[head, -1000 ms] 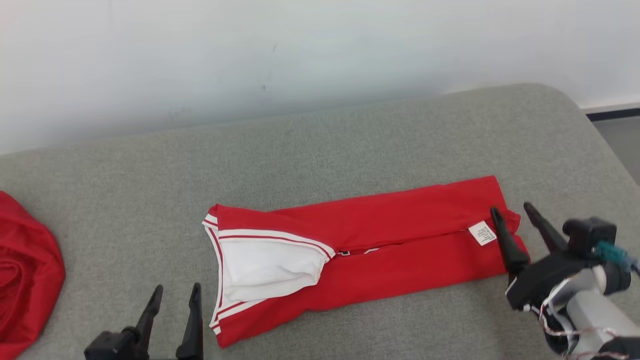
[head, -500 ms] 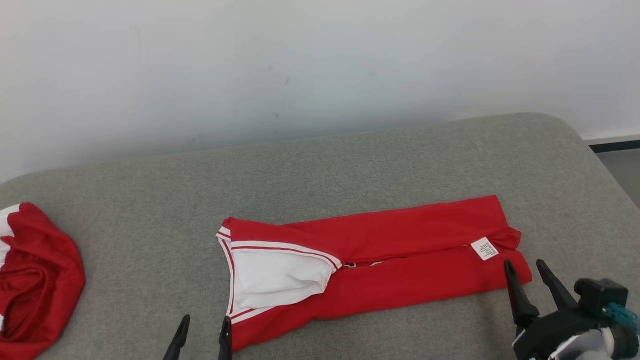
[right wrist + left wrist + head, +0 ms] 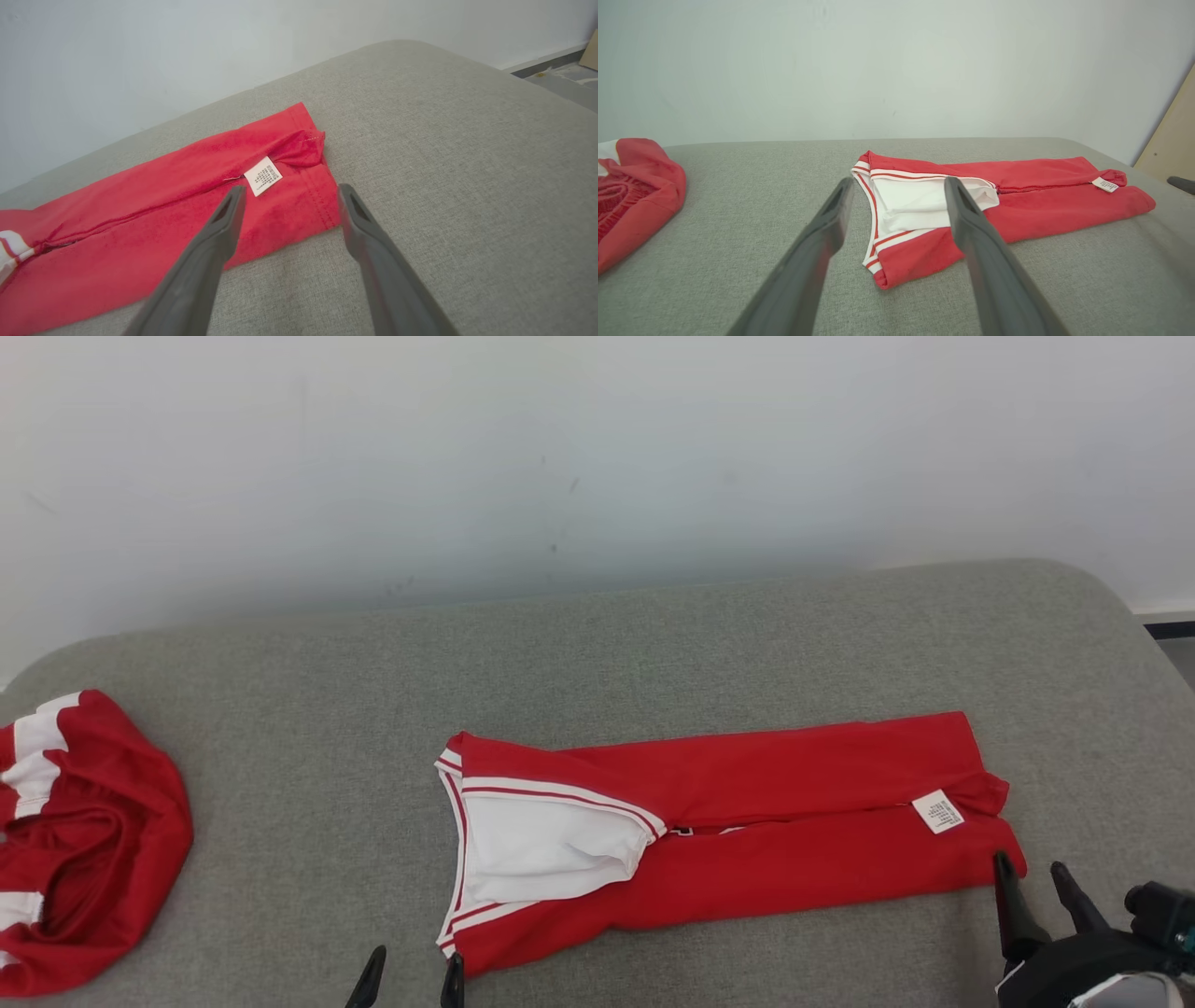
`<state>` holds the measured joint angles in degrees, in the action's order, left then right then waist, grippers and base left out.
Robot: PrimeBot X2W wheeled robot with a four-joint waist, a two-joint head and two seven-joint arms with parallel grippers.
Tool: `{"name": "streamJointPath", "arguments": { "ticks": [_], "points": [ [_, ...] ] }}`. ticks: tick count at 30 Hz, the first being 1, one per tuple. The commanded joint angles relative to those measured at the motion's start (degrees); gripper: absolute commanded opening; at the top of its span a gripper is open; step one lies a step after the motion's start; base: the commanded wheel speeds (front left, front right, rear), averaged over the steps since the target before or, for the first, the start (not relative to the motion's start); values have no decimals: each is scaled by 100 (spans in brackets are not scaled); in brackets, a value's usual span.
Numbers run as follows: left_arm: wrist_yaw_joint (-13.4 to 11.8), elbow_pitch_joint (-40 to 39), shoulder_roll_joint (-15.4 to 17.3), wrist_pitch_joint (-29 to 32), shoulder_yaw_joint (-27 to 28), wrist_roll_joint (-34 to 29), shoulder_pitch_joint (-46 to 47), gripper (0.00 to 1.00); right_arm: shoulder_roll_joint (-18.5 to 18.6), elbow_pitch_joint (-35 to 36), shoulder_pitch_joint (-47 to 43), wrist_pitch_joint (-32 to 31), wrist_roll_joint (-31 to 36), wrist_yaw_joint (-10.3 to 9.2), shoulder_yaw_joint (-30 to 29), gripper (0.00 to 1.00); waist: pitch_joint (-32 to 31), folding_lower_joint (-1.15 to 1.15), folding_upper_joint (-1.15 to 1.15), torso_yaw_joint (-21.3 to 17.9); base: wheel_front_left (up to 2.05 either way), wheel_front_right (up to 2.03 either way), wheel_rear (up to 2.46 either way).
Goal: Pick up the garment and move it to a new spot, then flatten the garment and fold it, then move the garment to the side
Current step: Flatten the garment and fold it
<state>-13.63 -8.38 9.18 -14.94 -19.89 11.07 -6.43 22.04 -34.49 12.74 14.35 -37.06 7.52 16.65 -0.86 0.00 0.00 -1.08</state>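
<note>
The garment (image 3: 794,803) is a red top folded into a long strip across the grey cushion (image 3: 653,653), with a white, red-striped panel (image 3: 541,849) at its left end and a white label (image 3: 938,810) near its right end. My left gripper (image 3: 414,980) stands open at the bottom edge, just off the strip's near left corner. In the left wrist view the garment (image 3: 1041,205) lies ahead of the open left gripper (image 3: 898,182). My right gripper (image 3: 1030,868) is open by the strip's near right corner. The right wrist view has the garment (image 3: 163,210) end between and beyond the open right gripper (image 3: 292,189).
A second red and white garment (image 3: 84,840) lies bunched at the cushion's left edge, also in the left wrist view (image 3: 630,186). A pale wall (image 3: 597,457) runs behind the cushion. Floor (image 3: 560,74) drops away past its rounded right end. A wooden board (image 3: 1171,140) leans at the right.
The head camera has tilted up and shifted. My right gripper has drawn back from over the label to the strip's near right corner. The left gripper has moved nearer the garment's left corner.
</note>
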Motion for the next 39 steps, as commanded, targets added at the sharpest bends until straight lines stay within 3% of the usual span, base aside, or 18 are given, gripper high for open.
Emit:
{"name": "streamJointPath", "arguments": {
  "ticks": [1,17,27,31,32,33,34,35,39],
  "points": [
    [47,0,-19,-26,27,-78,-80,100,71,-108,157,-43,-69,-6,22,100,54,0,0,51,0,0,0],
    [496,83,-203,-26,156,-534,237,100,277,-1699,1760,-663,-992,-5,-122,100,889,0,0,282,0,0,0],
    [624,78,-269,-27,226,-636,438,100,202,-2263,2337,-988,-1185,-5,208,98,1257,0,0,254,0,0,0],
    [669,102,-306,-27,255,-662,486,100,96,-2525,2435,-1153,-1233,-5,389,81,1307,0,0,249,0,0,0],
    [685,105,-314,-27,261,-666,504,100,76,-2560,2444,-1161,-1252,-5,424,67,1310,0,0,251,0,0,0],
    [685,110,-322,-27,269,-668,518,100,56,-2615,2457,-1201,-1271,-5,455,46,1310,0,0,254,0,0,0],
    [698,115,-329,-27,280,-666,524,100,45,-2657,2464,-1245,-1293,-5,494,33,1310,0,0,257,0,0,0],
    [716,117,-338,-27,292,-664,527,100,35,-2697,2473,-1287,-1317,-7,526,3,1311,0,0,259,0,0,0],
    [734,122,-369,-27,349,-658,517,100,31,-2815,2454,-1459,-1394,-9,679,0,1307,0,0,257,0,0,0]
  ]
}}
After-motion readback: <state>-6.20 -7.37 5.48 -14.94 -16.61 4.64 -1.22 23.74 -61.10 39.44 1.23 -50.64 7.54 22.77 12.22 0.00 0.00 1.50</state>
